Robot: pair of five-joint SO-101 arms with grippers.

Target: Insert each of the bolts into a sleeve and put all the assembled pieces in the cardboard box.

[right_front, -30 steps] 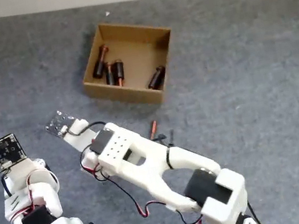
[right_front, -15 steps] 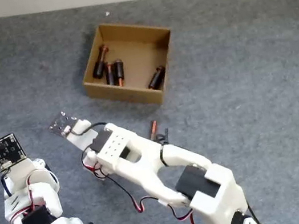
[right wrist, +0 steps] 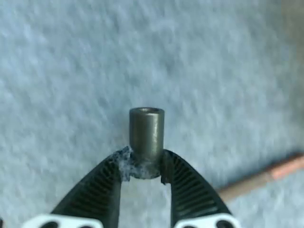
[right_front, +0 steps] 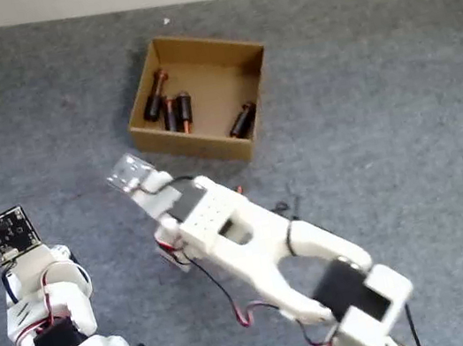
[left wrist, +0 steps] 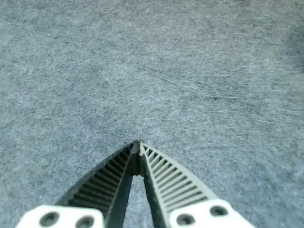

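Right gripper [right wrist: 145, 166]: clamped on the dark sleeve [right wrist: 147, 130], whose open end points away from the jaws.
Left gripper [left wrist: 138, 145]: closed, empty, above the grey mat [left wrist: 190, 71].
Bolt [right wrist: 266, 179]: lying on the mat, near the sleeve.
Doing it well: hold the sleeve steady and line its bore up with the bolt.

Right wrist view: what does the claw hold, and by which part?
The right claw grips a dark sleeve by one end; its open end sticks out.
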